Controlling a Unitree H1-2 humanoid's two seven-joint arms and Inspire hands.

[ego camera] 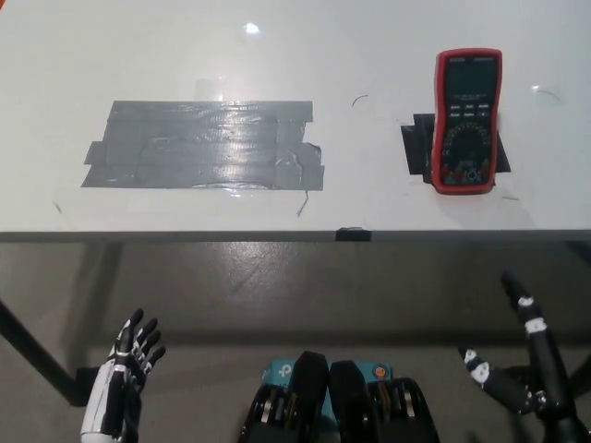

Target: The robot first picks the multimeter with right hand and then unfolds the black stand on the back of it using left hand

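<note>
lying face up on the white table [277, 55], far right side: red multimeter [466, 121], display end away from the robot, resting on a small patch of black tape [417, 148]. untouched, well apart from both hands. further left on the tabletop, a broad patch of grey duct tape [208, 146]. below the table edge, low right: black right hand [517, 365], fingers spread, holding nothing. low left: white left hand [129, 365], fingers apart, empty, resting.

The red-cased multimeter [467, 121] with a black face lies flat, face up (dial toward the near edge), on the white worktop [277, 55].
</note>
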